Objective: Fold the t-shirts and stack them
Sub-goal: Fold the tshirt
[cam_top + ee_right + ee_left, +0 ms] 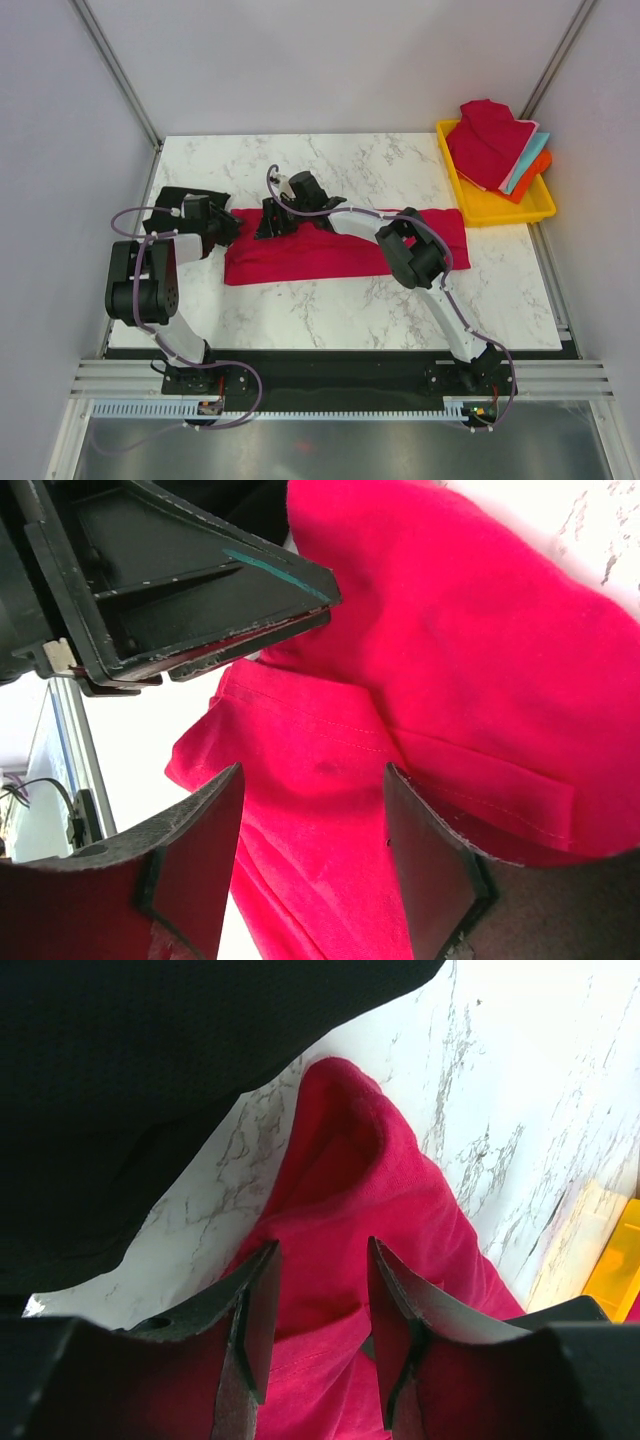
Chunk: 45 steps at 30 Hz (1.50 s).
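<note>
A crimson t-shirt (340, 255) lies folded into a long strip across the middle of the marble table. My left gripper (232, 228) is open at the strip's left end, and its fingers straddle the red cloth (350, 1160) in the left wrist view (322, 1250). My right gripper (268, 225) is open just to the right of it, over the same cloth (480, 630), with red fabric between its fingers (312, 775). The left gripper's fingers (200, 590) show close by in the right wrist view. A black t-shirt (175, 198) lies at the table's left, under the left arm, and it also shows in the left wrist view (120, 1080).
A yellow tray (500, 212) stands at the back right corner. It holds a crimson shirt (485, 140) on top of a teal one (530, 155) and an orange one (540, 170). Grey walls close in the table on the left, back and right.
</note>
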Available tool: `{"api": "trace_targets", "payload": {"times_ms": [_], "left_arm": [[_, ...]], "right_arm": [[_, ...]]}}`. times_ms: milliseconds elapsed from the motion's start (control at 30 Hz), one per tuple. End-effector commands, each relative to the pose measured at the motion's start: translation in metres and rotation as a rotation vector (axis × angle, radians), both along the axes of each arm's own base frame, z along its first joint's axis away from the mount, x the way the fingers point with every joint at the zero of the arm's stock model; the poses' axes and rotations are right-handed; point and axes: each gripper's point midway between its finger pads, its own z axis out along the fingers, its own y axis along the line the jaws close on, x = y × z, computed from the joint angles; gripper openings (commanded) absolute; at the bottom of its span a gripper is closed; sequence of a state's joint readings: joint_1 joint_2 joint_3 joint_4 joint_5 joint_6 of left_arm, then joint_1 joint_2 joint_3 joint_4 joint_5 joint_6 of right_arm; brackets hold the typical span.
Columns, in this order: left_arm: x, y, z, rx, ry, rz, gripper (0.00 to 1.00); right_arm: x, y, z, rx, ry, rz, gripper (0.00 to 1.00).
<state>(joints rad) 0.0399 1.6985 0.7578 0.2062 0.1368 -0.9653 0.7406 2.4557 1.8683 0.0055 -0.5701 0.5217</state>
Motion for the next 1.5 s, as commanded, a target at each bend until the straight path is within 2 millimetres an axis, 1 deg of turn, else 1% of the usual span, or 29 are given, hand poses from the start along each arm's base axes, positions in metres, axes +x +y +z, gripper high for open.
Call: {"api": "trace_targets", "payload": {"times_ms": [0, 33, 200, 267, 300, 400, 433, 533, 667, 733, 800, 933, 967, 1033, 1067, 1133, 1167, 1200, 1233, 1267, 1300, 1367, 1400, 1467], "left_arm": [[-0.009, 0.007, -0.001, 0.009, 0.027, 0.043, 0.47], [-0.009, 0.008, -0.001, 0.006, 0.027, 0.044, 0.47], [-0.01, 0.007, -0.002, 0.006, 0.032, 0.04, 0.47], [-0.01, 0.007, -0.002, 0.007, 0.031, 0.043, 0.47], [-0.01, 0.008, -0.001, 0.009, 0.029, 0.045, 0.47], [-0.01, 0.008, -0.001, 0.01, 0.027, 0.044, 0.47], [-0.011, 0.008, -0.001, 0.012, 0.029, 0.044, 0.47], [-0.01, 0.008, -0.001, 0.011, 0.027, 0.043, 0.47], [-0.01, 0.007, 0.001, 0.007, 0.024, 0.043, 0.47], [-0.01, 0.007, 0.0, 0.006, 0.026, 0.04, 0.47], [-0.01, 0.006, 0.0, 0.004, 0.026, 0.04, 0.46], [-0.009, 0.006, 0.002, 0.005, 0.021, 0.039, 0.46], [-0.009, 0.007, 0.002, 0.006, 0.021, 0.04, 0.47], [-0.009, 0.006, 0.002, 0.005, 0.021, 0.039, 0.46], [-0.009, 0.007, 0.003, 0.007, 0.019, 0.039, 0.46], [-0.009, 0.008, 0.003, 0.009, 0.019, 0.04, 0.46], [-0.009, 0.007, 0.004, 0.01, 0.016, 0.04, 0.46], [-0.009, 0.007, 0.004, 0.01, 0.016, 0.04, 0.46], [-0.009, 0.007, 0.003, 0.01, 0.019, 0.04, 0.46], [-0.009, 0.008, 0.003, 0.011, 0.021, 0.041, 0.46], [-0.009, 0.008, 0.003, 0.012, 0.019, 0.042, 0.46], [-0.01, 0.009, 0.0, 0.018, 0.029, 0.047, 0.46], [-0.01, 0.009, 0.0, 0.019, 0.03, 0.048, 0.46], [-0.01, 0.011, 0.0, 0.026, 0.032, 0.054, 0.46]], "right_arm": [[0.006, 0.003, 0.011, 0.003, -0.071, 0.01, 0.67], [0.01, 0.001, 0.01, -0.009, -0.085, -0.009, 0.68], [0.015, 0.0, 0.017, -0.001, -0.117, -0.007, 0.68], [0.02, 0.0, 0.02, 0.009, -0.128, -0.014, 0.68], [0.02, 0.0, 0.016, 0.006, -0.126, -0.013, 0.68], [0.027, -0.002, 0.014, 0.009, -0.124, -0.019, 0.68], [0.031, -0.005, 0.016, 0.017, -0.127, -0.026, 0.68], [0.035, -0.003, 0.02, 0.038, -0.14, -0.023, 0.68], [0.034, 0.002, 0.024, 0.06, -0.129, -0.008, 0.68], [0.028, 0.004, 0.017, 0.063, -0.097, 0.01, 0.66], [0.024, 0.006, 0.017, 0.067, -0.091, 0.029, 0.63], [0.006, 0.012, 0.016, 0.077, -0.064, 0.087, 0.63], [0.0, 0.017, 0.019, 0.088, -0.054, 0.113, 0.64], [-0.009, 0.019, 0.011, 0.077, -0.022, 0.135, 0.63], [-0.016, 0.023, 0.013, 0.087, -0.018, 0.165, 0.63], [-0.029, 0.022, 0.006, 0.059, 0.003, 0.188, 0.61], [-0.032, 0.022, 0.012, 0.061, -0.005, 0.195, 0.6], [-0.035, 0.022, 0.013, 0.059, -0.005, 0.2, 0.58], [-0.039, 0.019, 0.008, 0.047, -0.001, 0.202, 0.56], [-0.039, 0.019, 0.015, 0.052, -0.014, 0.201, 0.54], [-0.04, 0.018, 0.016, 0.05, -0.017, 0.201, 0.49], [-0.041, 0.015, 0.016, 0.044, -0.015, 0.194, 0.44], [-0.041, 0.015, 0.017, 0.044, -0.017, 0.195, 0.38], [-0.042, 0.014, 0.018, 0.044, -0.016, 0.195, 0.34]]}}
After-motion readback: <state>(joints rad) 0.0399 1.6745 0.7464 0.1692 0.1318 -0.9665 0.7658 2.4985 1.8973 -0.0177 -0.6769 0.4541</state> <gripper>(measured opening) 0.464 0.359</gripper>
